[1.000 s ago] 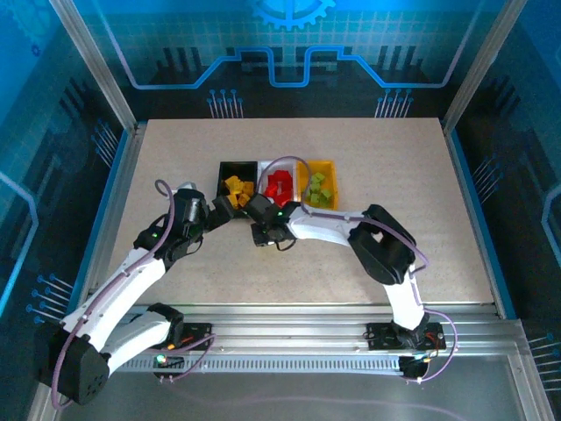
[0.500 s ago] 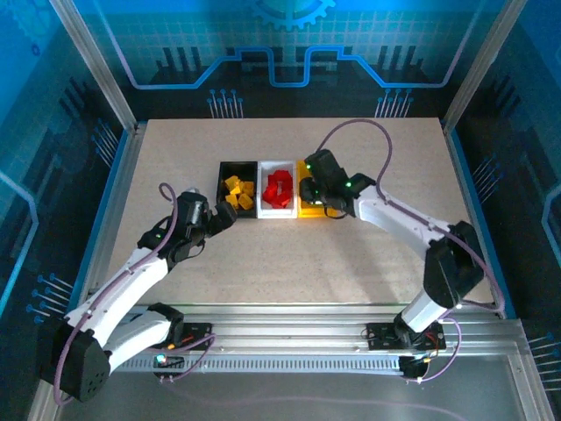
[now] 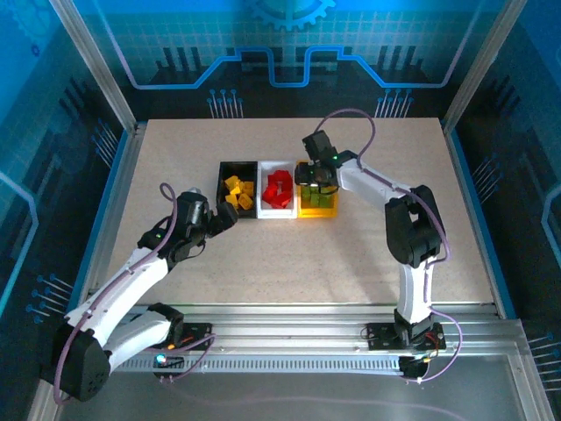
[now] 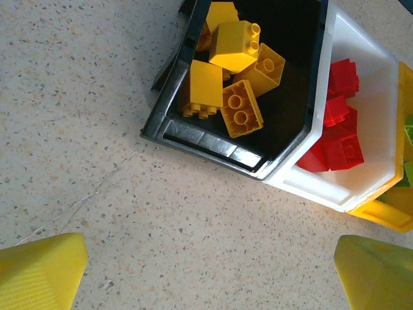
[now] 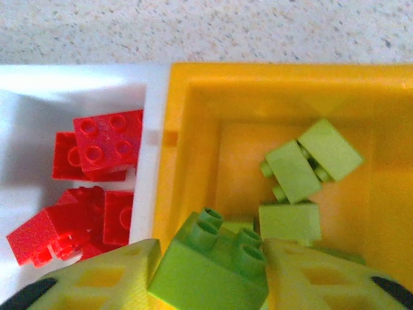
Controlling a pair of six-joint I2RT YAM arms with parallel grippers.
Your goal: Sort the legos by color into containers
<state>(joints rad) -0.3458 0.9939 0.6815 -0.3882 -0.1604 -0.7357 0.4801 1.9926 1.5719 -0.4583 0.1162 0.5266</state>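
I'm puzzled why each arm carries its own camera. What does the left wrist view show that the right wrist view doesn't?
Left wrist view: the black bin of yellow bricks, and bare table before the open left gripper. Right wrist view: a green brick between the fingers of the right gripper, above loose green bricks. Both: the white bin of red bricks, and the yellow bin.

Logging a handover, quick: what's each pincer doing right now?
Left pincer: open, empty.
Right pincer: opening around a light green lego over the yellow bin.
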